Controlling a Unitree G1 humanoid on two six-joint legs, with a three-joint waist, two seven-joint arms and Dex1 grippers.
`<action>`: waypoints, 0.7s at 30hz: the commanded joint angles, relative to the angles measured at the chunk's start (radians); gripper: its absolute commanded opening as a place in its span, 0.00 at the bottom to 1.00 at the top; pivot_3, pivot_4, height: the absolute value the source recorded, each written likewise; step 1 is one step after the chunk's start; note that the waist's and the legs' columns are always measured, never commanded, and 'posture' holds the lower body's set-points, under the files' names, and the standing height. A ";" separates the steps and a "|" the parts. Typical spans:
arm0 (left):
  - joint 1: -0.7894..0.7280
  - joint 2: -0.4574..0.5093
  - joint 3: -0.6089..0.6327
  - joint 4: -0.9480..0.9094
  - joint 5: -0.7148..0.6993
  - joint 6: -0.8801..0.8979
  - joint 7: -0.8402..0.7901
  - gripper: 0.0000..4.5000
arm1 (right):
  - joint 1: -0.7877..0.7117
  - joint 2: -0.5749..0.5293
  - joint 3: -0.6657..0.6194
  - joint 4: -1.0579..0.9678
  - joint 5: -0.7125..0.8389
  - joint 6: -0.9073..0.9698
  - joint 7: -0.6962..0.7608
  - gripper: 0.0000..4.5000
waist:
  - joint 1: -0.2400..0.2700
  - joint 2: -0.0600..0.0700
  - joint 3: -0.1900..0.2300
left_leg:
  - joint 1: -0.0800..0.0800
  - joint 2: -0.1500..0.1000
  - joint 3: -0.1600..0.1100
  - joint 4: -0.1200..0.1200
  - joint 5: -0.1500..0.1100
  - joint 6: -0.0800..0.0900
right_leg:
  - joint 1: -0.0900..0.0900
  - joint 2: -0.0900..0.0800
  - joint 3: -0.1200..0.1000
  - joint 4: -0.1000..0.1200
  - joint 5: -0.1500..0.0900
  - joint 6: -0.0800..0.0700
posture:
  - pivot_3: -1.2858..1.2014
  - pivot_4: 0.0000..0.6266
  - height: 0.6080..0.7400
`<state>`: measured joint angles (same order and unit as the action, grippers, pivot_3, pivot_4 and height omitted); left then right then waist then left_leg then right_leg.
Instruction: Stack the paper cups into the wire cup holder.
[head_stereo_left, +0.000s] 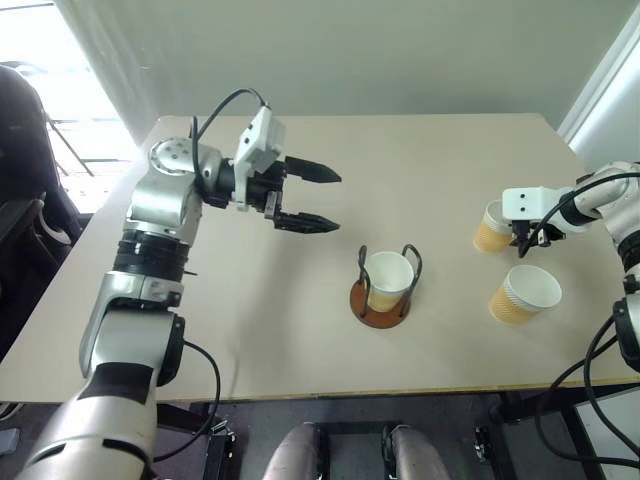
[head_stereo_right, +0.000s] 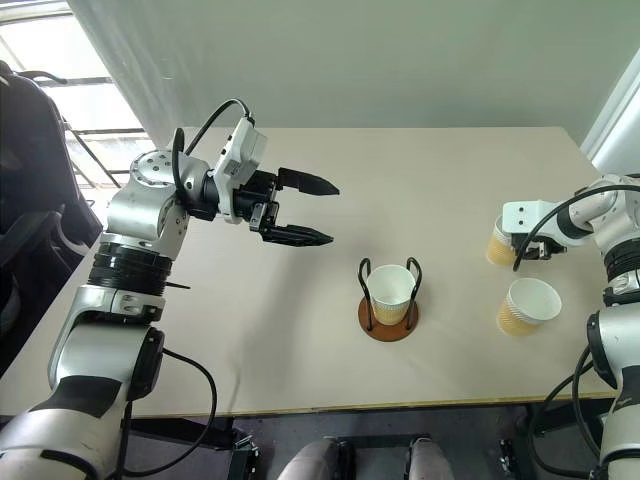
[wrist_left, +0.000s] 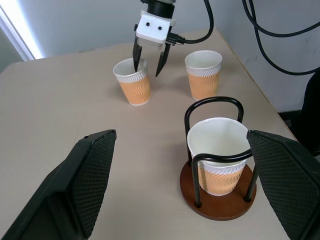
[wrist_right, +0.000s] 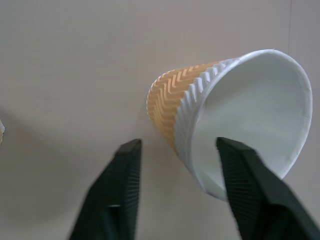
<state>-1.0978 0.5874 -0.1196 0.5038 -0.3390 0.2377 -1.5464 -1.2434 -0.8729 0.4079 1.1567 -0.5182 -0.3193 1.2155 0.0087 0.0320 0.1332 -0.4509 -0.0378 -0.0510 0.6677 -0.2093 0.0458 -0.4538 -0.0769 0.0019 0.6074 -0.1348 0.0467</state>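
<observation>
On the table (head_stereo_left: 300, 330), right gripper (wrist_left: 148, 62) straddling paper cup (wrist_left: 134, 82) rim — fingers apart, not clamped.

Left arm raised, elbow bent, its left gripper (head_stereo_left: 304, 197) pointing sideways with fingers spread wide. Right arm reaches forward, right gripper (wrist_left: 148, 64) angled downward, fingers parted, one finger inside a paper cup (wrist_left: 134, 82).
</observation>
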 joint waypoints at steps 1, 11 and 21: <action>-0.015 0.016 -0.005 0.012 0.019 -0.034 -0.046 1.00 | -0.038 -0.020 -0.007 -0.033 0.011 -0.004 0.063 0.18 | 0.000 0.000 0.000 | 0.000 0.000 0.000 0.000 0.000 0.000 | 0.000 0.000 0.000 0.000 0.000 0.000 | 0.52 0.24 1.00; -0.044 -0.012 -0.039 0.086 0.025 -0.084 -0.068 1.00 | 0.058 -0.131 -0.077 -0.438 0.149 0.060 0.341 0.01 | 0.002 0.000 0.000 | -0.001 0.000 0.000 0.000 0.000 0.000 | 0.000 0.000 -0.001 -0.001 -0.001 -0.001 | 0.52 0.24 1.00; -0.073 -0.038 -0.087 0.160 0.010 -0.135 -0.068 1.00 | 0.125 -0.264 -0.072 -0.891 0.332 0.286 0.399 0.01 | 0.000 0.000 0.000 | -0.001 0.000 -0.001 -0.001 0.001 0.000 | 0.000 0.000 -0.001 -0.002 -0.002 -0.002 | 0.52 0.24 1.00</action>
<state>-1.1366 0.5499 -0.2117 0.6623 -0.3188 0.1288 -1.5778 -1.1105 -1.1176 0.3562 0.3088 -0.2101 -0.0542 1.6097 0.0084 0.0322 0.1334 -0.4519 -0.0379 -0.0514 0.6674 -0.2082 0.0458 -0.4531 -0.0766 0.0012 0.6055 -0.1367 0.0451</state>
